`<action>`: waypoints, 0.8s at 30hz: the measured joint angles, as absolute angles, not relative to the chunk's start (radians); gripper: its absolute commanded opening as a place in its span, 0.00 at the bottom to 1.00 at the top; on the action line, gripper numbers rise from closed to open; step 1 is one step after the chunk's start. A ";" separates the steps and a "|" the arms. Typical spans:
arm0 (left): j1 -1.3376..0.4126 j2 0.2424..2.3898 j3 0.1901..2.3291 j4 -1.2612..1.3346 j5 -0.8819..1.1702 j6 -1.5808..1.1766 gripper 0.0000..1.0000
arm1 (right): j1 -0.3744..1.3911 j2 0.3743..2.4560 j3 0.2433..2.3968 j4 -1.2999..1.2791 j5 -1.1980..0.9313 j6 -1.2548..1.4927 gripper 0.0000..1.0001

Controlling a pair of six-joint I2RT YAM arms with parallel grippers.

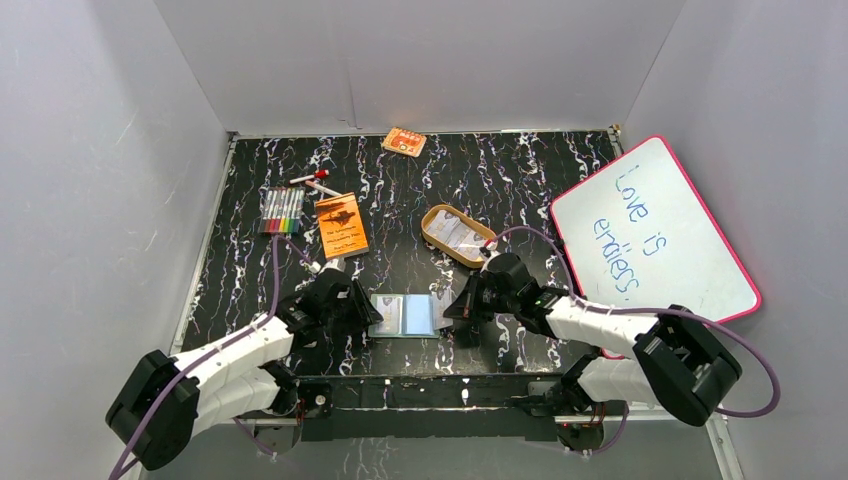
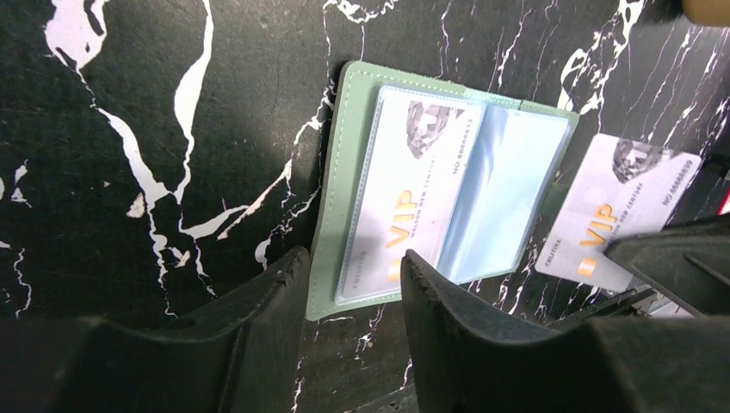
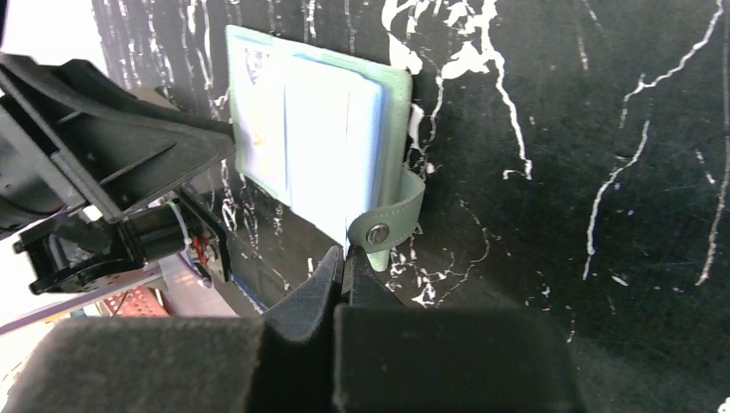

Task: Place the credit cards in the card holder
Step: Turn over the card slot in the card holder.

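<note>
The sage-green card holder [image 1: 404,315] lies open on the black marbled table between both grippers. One credit card [image 2: 405,189] with gold "VIP" print sits in its left clear sleeve. The right-hand sleeve [image 2: 499,198] looks bare. My left gripper [image 2: 353,255] is open, its fingers astride the holder's [image 2: 330,206] near left corner. My right gripper [image 3: 344,254] is shut on a second credit card [image 2: 613,206], which hangs tilted just right of the holder. That card shows its printed face in the left wrist view.
A tan oval tray [image 1: 436,222] holding pale cards [image 1: 461,236] stands behind the holder. An orange booklet [image 1: 342,225] and a row of markers [image 1: 283,210] lie at left. A small orange packet [image 1: 404,141] sits at the back. A pink-rimmed whiteboard [image 1: 650,235] lies at right.
</note>
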State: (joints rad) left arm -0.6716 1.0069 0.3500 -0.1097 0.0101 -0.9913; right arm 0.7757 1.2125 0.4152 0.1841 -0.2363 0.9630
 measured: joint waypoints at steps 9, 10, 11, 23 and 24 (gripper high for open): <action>-0.672 0.963 0.347 -0.175 0.010 -0.984 0.38 | 0.776 1.288 0.423 0.187 -0.238 0.945 0.00; -0.672 0.956 0.356 -0.195 0.002 -0.981 0.40 | 0.776 1.290 0.424 0.191 -0.238 0.942 0.00; -0.672 0.947 0.366 -0.209 -0.004 -0.978 0.41 | 0.776 1.290 0.424 0.191 -0.238 0.939 0.00; -0.672 0.973 0.454 -0.171 0.022 -0.944 0.37 | 0.813 1.230 0.464 0.167 -0.194 0.886 0.00; -0.672 0.997 0.454 -0.159 0.033 -0.942 0.36 | 0.813 1.239 0.468 0.167 -0.197 0.886 0.00</action>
State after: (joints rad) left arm -0.6716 0.9966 0.4538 -0.1585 0.0326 -0.9421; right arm 0.8135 1.2392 0.4679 0.1673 -0.1967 0.8856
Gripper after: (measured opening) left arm 0.395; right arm 0.016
